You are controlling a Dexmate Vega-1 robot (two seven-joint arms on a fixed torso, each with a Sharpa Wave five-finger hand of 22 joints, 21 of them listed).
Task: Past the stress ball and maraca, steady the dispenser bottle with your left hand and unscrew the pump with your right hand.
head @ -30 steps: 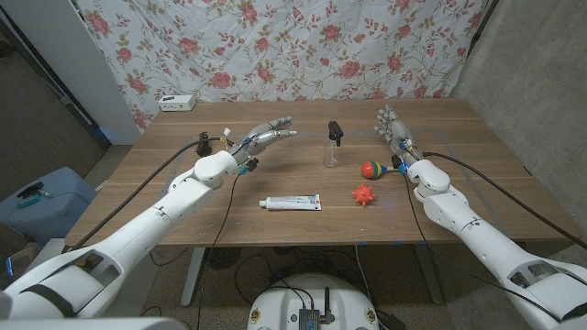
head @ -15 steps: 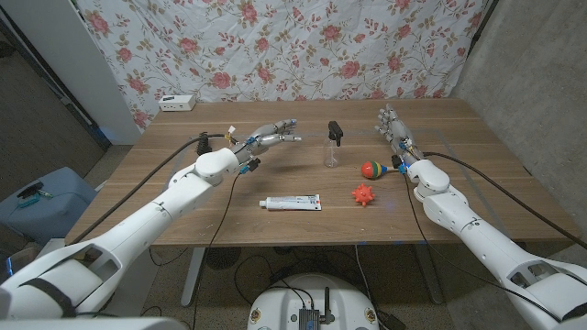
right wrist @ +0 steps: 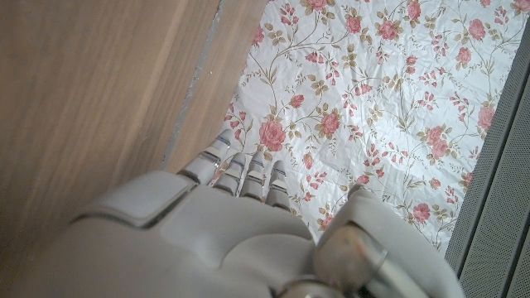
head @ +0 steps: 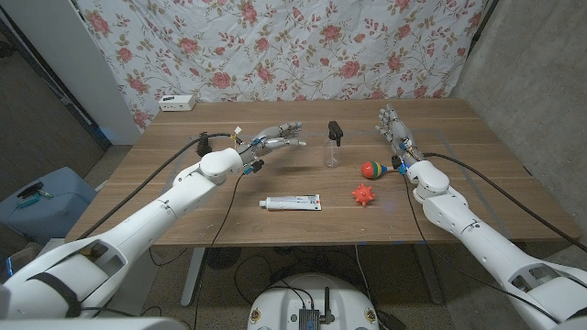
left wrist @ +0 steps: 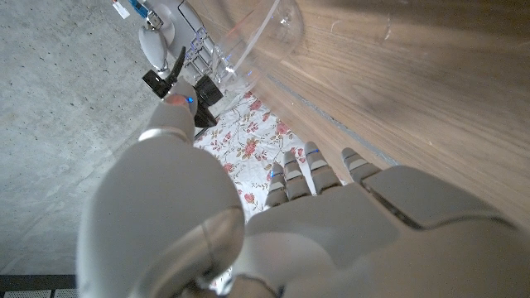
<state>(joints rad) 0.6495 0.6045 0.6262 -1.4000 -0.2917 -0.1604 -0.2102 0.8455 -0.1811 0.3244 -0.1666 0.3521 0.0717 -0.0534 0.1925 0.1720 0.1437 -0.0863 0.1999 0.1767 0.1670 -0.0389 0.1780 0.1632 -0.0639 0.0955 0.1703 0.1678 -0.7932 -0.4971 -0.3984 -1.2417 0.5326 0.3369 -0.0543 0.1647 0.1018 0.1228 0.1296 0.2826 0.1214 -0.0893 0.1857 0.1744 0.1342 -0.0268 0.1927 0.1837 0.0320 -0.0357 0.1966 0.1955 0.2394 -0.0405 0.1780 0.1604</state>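
A clear dispenser bottle with a black pump stands upright past the middle of the table. My left hand hovers to its left, fingers spread and reaching toward it, a short gap away, holding nothing. My right hand stands open at the back right, fingers pointing away, apart from the bottle. A colourful maraca and a red spiky stress ball lie right of the bottle. In the left wrist view the bottle's clear base and my right hand show beyond my left hand.
A white toothpaste tube lies on the wooden table in front of the bottle. A white power strip sits at the back left corner. A flowered cloth hangs behind the table.
My left hand has moved to the right, closer to the bottle. The right hand has stayed where it was.
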